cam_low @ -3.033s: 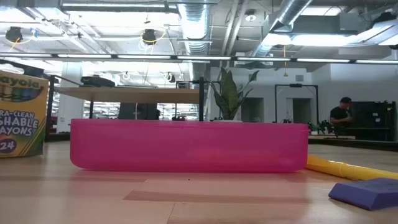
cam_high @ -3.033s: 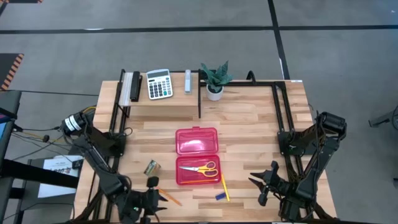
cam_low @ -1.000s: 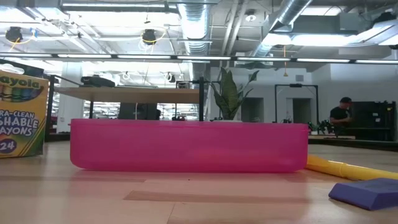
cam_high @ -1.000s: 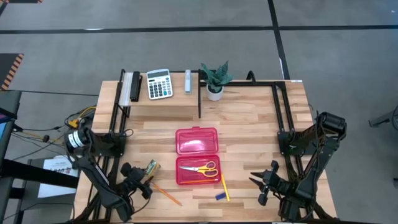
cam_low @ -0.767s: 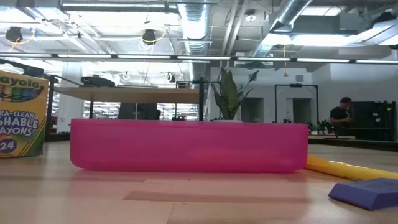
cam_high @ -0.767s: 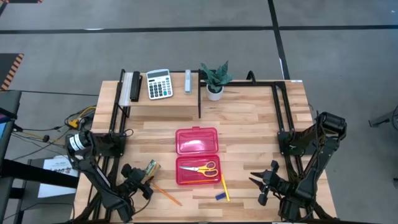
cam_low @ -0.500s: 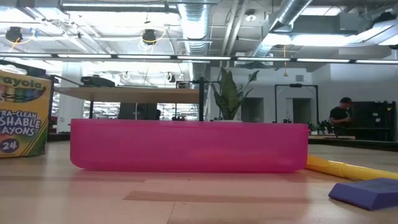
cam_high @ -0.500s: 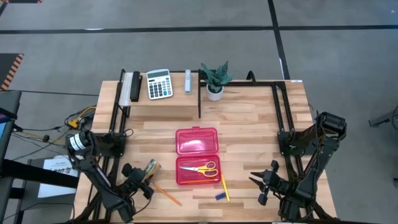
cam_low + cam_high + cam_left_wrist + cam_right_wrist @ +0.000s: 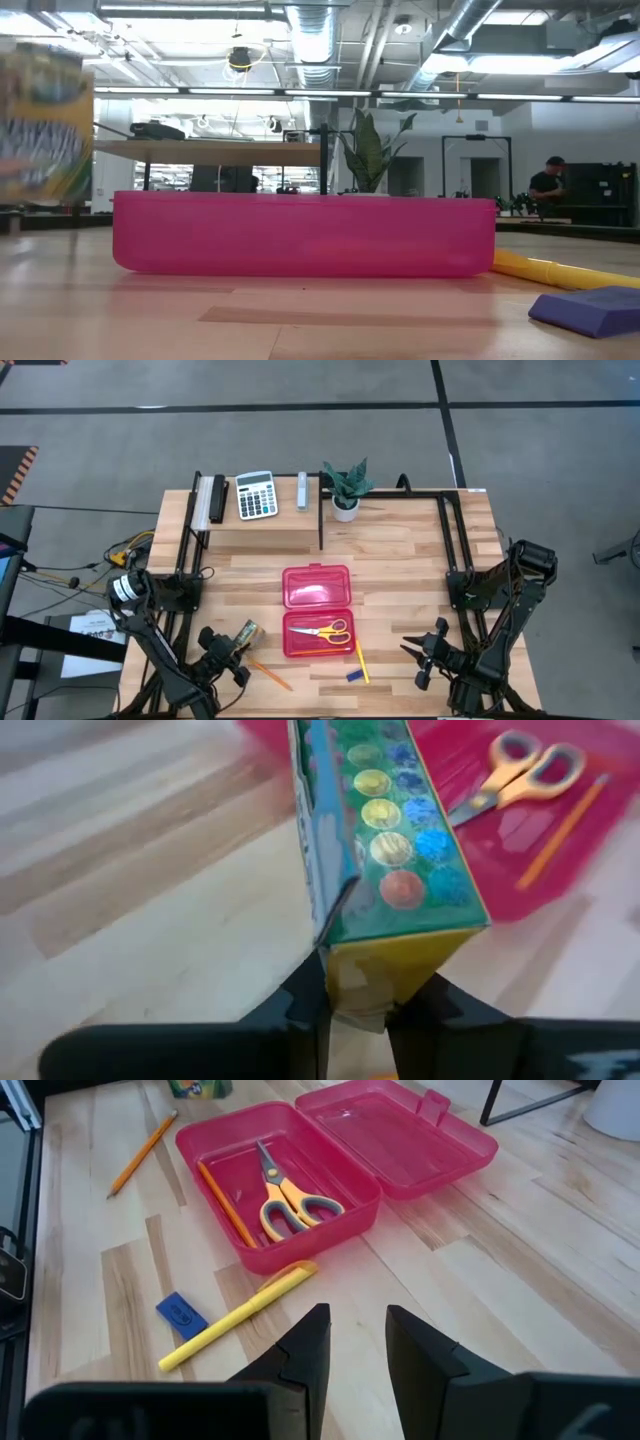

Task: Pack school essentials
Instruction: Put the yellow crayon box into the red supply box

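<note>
Cardboard made the crayon box [image 9: 385, 870] a light, slightly crushable thing, best pinched across its narrow faces near one end, as it was here: the left gripper [image 9: 357, 995] was closed on its yellow end flap, the box tilted clear of the wooden surface [image 9: 400, 570], just left of the open pink case [image 9: 318, 612]. A harder squeeze would likely dent the thin walls, and the glossy print could slip in a loose hold. Inside the case lay the yellow-handled scissors [image 9: 285, 1192] and one orange pencil [image 9: 224, 1202]; another pencil [image 9: 268, 674] lay on the surface near the left gripper. The yellow pen-like stick [image 9: 238, 1315] and blue eraser [image 9: 182, 1314] rested beside the case, before the right gripper [image 9: 351, 1338], which waited with fingers apart and empty.
</note>
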Action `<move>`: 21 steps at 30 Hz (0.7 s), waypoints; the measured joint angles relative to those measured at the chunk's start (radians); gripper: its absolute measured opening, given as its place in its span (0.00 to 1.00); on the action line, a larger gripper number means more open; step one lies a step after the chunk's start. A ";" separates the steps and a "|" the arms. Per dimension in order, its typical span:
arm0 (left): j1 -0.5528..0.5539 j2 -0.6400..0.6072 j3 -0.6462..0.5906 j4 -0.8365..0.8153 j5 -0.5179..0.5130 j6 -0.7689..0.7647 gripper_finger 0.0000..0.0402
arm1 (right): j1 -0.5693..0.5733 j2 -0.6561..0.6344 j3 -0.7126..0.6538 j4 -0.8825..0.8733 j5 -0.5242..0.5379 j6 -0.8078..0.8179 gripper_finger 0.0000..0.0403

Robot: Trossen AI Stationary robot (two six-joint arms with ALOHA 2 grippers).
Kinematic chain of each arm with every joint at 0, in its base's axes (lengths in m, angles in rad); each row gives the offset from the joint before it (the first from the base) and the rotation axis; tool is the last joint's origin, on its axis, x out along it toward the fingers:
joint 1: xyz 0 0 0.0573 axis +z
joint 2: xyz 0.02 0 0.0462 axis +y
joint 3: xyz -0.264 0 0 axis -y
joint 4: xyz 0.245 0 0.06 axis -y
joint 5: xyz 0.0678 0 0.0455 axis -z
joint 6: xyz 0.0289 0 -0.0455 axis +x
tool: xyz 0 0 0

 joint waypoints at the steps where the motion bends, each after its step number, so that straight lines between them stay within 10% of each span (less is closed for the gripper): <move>1: 0.005 0.000 0.027 -0.022 -0.011 0.012 0.15 | 0.000 0.000 0.000 0.000 0.000 0.000 0.27; 14: 0.211 -0.001 0.385 0.017 -0.328 0.403 0.15 | 0.000 0.000 0.000 0.000 -0.001 0.000 0.27; 21: 0.324 -0.002 0.437 0.205 -0.034 0.837 0.14 | 0.001 0.000 0.000 0.001 -0.001 0.000 0.27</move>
